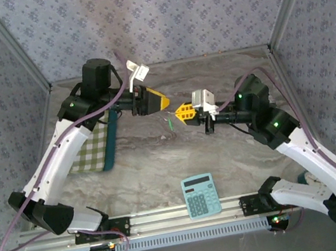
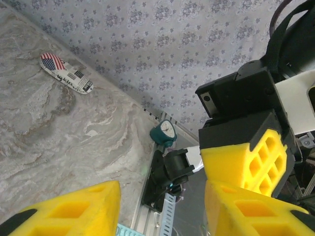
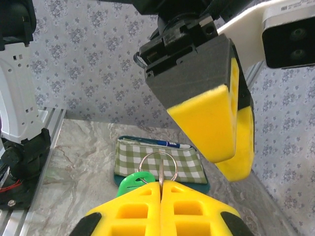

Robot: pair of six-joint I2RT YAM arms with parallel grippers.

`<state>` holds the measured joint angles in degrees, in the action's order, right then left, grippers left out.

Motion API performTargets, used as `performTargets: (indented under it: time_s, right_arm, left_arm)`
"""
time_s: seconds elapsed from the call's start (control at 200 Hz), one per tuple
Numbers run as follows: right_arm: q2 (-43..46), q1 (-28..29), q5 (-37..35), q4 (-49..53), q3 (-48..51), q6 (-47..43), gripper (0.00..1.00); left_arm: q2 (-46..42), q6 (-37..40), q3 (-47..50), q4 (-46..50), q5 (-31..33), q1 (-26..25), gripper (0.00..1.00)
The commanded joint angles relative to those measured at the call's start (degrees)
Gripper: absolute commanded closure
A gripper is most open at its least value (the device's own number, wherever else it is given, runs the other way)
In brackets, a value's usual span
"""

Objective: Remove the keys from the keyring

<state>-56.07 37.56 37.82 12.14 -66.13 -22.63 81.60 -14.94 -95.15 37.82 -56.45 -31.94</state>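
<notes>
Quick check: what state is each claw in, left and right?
Left claw: open, holding nothing.
Right claw: closed on the keyring.

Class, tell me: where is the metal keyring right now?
In the right wrist view, the keyring stands upright, pinched in the shut right tool, with the green keys at its lower left and the checked pouch behind it.

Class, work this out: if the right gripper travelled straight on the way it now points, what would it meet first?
Most likely the left gripper, its open yellow fingers just ahead of the right gripper, which is shut on the keyring. Depth is uncertain.
</notes>
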Motion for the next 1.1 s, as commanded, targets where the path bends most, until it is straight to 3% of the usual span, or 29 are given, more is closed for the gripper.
performTargets:
  time_s: [0.0, 1.094]
  right_arm:
    - [-0.2, -0.3, 1.2, 1.8, -3.8, -1.7, 1.0]
    - [-0.9, 0.7, -1.2, 5.6, -6.0, -4.8, 1.0]
  left_arm:
    - [0.1, 2.8, -2.5, 4.0, -2.3, -0.4, 0.52]
    - [1.2, 7.0, -4.7, 10.4, -3.3, -2.2, 0.52]
